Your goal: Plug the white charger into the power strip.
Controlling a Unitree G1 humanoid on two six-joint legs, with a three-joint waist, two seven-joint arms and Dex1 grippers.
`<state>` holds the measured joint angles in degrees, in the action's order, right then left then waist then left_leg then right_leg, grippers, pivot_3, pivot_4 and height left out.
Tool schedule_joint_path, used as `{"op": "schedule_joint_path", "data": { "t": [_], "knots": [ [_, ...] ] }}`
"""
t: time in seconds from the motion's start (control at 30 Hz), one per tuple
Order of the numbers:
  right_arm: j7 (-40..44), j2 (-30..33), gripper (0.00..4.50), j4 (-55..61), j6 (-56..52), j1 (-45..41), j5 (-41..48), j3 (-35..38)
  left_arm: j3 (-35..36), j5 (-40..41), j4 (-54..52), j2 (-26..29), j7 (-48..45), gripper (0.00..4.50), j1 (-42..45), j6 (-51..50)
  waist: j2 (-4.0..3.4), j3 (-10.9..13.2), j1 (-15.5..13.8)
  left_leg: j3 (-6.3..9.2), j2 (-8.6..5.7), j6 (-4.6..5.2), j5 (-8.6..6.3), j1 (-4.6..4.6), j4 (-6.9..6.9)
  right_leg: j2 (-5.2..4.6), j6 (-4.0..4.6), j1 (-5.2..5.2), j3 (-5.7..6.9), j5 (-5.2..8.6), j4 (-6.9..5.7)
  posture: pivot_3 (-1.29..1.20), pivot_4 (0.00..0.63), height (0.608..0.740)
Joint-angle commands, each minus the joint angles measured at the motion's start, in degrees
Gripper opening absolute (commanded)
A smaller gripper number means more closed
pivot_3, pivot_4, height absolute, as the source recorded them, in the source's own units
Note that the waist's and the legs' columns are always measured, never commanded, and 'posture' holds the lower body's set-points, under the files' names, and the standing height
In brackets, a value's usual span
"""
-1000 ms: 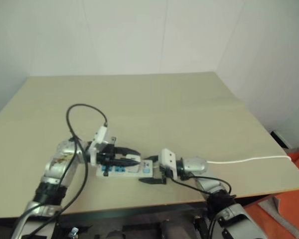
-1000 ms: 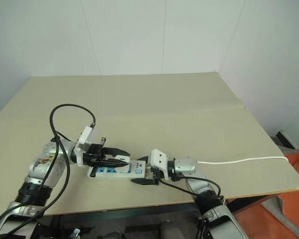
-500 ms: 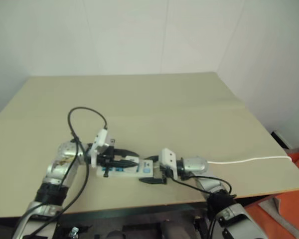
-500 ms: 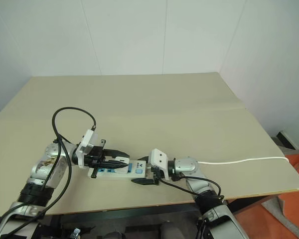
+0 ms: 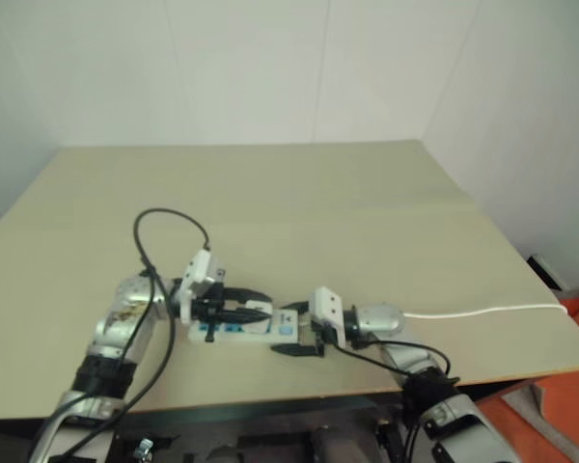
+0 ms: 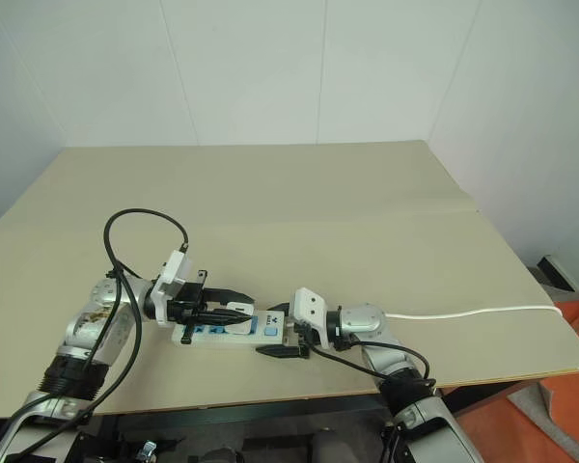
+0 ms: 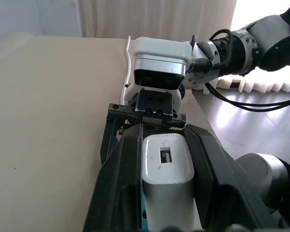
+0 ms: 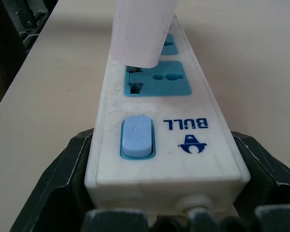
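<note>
The power strip lies flat near the table's front edge, blue sockets and blue switch facing up. My right gripper is shut on its switch end, one black finger against each long side. My left gripper reaches over the strip from the left and is shut on the white charger. The charger hangs tilted, its lower end just over the socket nearest the switch. Its pins are hidden, so I cannot tell whether it touches the strip.
The strip's thin white cord runs right along the table to its right edge. A black cable loops up over my left arm. The tan table stretches back to white walls.
Both grippers keep their hold, and the left one has come down slightly. The picture has shifted slightly.
</note>
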<state>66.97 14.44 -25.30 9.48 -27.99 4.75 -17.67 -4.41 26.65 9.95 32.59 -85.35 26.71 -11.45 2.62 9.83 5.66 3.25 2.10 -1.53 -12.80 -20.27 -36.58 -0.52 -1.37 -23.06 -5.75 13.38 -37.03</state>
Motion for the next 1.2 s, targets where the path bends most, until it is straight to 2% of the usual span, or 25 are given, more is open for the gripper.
{"op": "schedule_joint_path", "data": {
  "t": [0.03, 1.2],
  "knots": [
    [0.7, 0.6, 3.42, -2.8, -2.2, 1.8, -2.5, -3.0, 0.1, 0.8, -0.8, 1.3, -2.0, 1.02, 1.1, -0.9, 0.00, 0.0, 0.0, 0.00, 0.00, 0.00, 0.00, -0.01, 0.01, 0.00, 0.00, -0.01, 0.00, 0.00, 0.00, 0.00, 0.150, 0.740],
    [-0.3, 0.5, 3.42, -2.7, -2.1, 2.3, -2.8, -3.0, -1.1, -0.7, 1.9, -2.1, -1.2, 1.02, 2.2, 2.0, 0.00, 0.0, 0.1, 0.00, 0.00, -0.01, 0.00, 0.00, 0.16, 0.00, 0.05, -0.05, 0.00, 0.03, 0.07, 0.00, 0.150, 0.740]
  ]
}}
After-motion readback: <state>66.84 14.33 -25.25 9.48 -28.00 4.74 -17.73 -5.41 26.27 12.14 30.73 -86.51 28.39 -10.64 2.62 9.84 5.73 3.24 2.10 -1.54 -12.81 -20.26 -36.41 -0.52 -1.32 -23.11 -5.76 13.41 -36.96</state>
